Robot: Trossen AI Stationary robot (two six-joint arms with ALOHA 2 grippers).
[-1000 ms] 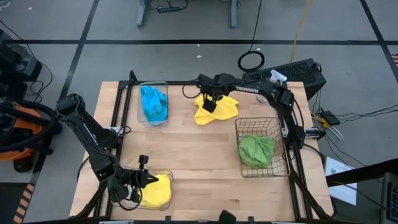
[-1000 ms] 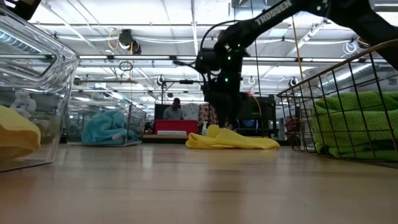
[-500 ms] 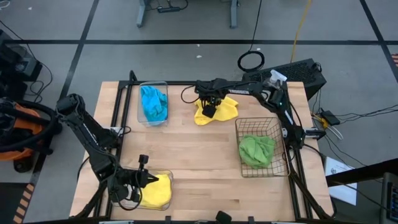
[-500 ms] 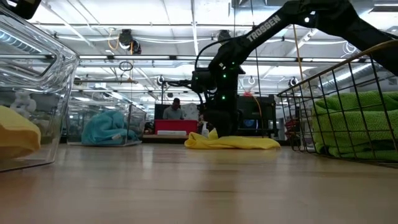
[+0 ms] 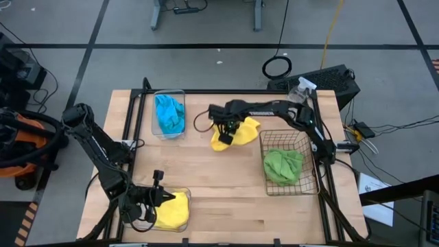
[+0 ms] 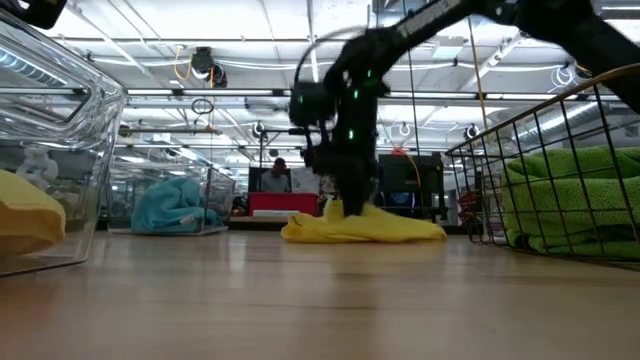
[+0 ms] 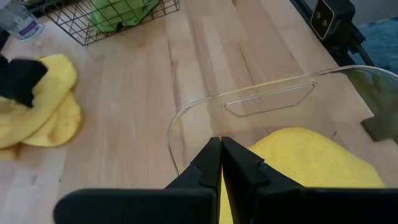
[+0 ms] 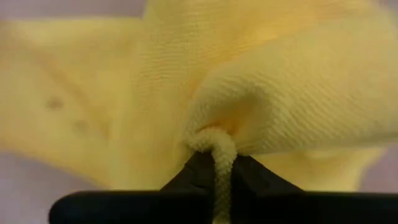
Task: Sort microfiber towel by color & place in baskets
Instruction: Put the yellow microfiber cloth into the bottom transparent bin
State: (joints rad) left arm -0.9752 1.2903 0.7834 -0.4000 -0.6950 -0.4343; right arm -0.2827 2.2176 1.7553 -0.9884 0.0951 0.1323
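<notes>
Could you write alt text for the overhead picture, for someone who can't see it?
The right gripper pinches a yellow towel mid-table, between a blue-filled clear tub and a green-filled wire basket. The left gripper rests at another tub holding yellow.

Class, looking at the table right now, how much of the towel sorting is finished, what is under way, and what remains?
Done: blue towel lies in the far clear tub, green towel in the wire basket, and a yellow towel in the near clear tub, where the left hand waits shut. In hand: the right hand has pinched the loose yellow towel on the table. Left: carrying it to the near tub.
</notes>
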